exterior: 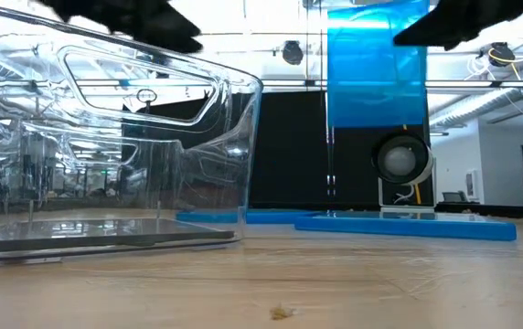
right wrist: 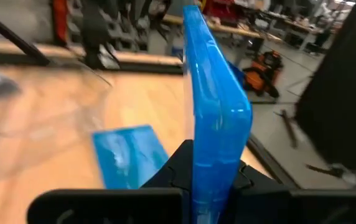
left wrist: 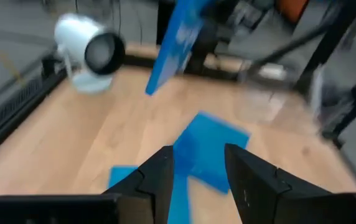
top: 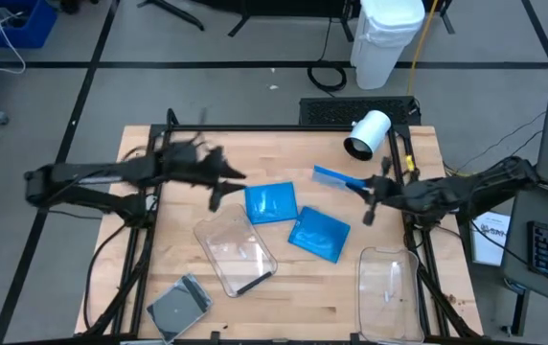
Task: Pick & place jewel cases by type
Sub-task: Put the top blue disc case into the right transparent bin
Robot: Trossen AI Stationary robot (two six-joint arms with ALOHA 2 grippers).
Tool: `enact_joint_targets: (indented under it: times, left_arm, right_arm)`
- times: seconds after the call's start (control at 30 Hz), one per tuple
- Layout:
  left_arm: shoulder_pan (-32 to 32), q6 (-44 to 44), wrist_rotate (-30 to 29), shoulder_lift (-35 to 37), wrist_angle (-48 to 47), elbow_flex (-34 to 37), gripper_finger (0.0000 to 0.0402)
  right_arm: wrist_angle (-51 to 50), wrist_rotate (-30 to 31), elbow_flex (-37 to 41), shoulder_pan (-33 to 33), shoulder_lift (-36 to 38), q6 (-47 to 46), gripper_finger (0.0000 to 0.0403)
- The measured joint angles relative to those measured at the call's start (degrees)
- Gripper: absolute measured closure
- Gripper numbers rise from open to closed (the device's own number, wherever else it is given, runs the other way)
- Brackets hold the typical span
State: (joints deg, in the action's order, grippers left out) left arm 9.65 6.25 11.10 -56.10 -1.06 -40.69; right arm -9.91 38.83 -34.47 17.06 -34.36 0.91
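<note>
Three bright blue jewel cases show. Two lie flat mid-table, one just left of the other. The third is up in the air in my right gripper, which is shut on it. It also shows raised in the low view, the third case. A grey jewel case lies flat by the near-left edge. My left gripper is open and hovers above the table, left of the flat blue cases and touching nothing. My right gripper pinches the raised blue case between its two fingers at the edge nearest them. The fingers reach in roughly level from the table's right. The case is lifted clear and stands on edge, its flat faces vertical, reaching away from the fingers toward the table's left.
A clear tub stands left of centre near the front, with a dark flat item inside. A second clear tub sits at the near-right corner. A white camera stands at the far right of the table. Bare wood lies between the tubs.
</note>
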Motion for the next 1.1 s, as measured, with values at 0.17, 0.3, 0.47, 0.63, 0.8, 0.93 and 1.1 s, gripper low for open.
enact_joint_targets:
  times: [0.17, 0.3, 0.47, 0.63, 0.8, 0.93, 1.1]
  left_arm:
    - [-10.8, 6.3, -13.7, 14.1, 13.7, 15.4, 0.0254]
    - [-19.1, 8.0, -24.6, 20.7, 20.2, 23.4, 0.0254]
    - [-26.8, 7.3, -34.6, 24.8, 21.0, 28.6, 0.0254]
    - [-31.4, 3.0, -40.8, 29.1, 20.2, 31.2, 0.0254]
    - [-33.0, -0.5, -50.2, 35.8, 13.9, 32.5, 0.0254]
    - [-33.0, -2.5, -49.9, 42.0, 10.8, 34.2, 0.0254]
    - [-33.0, -4.6, -48.2, 50.2, 6.2, 35.4, 0.0254]
  right_arm:
    - [2.6, 0.0, 1.5, 4.6, 5.7, -0.2, 0.0387]
    - [4.6, 0.0, 1.5, 7.7, 7.8, 1.5, 0.0387]
    - [5.8, -3.3, 1.5, 10.8, 10.3, 3.9, 0.0387]
    - [5.2, -2.8, 1.5, 12.9, 14.9, 3.7, 0.0387]
    - [3.1, -2.7, 1.5, 13.1, 18.4, 3.7, 0.0387]
    - [1.1, -2.7, 1.5, 13.1, 21.0, 3.5, 0.0387]
    - [-1.1, -2.7, 1.5, 13.1, 24.2, 2.5, 0.0387]
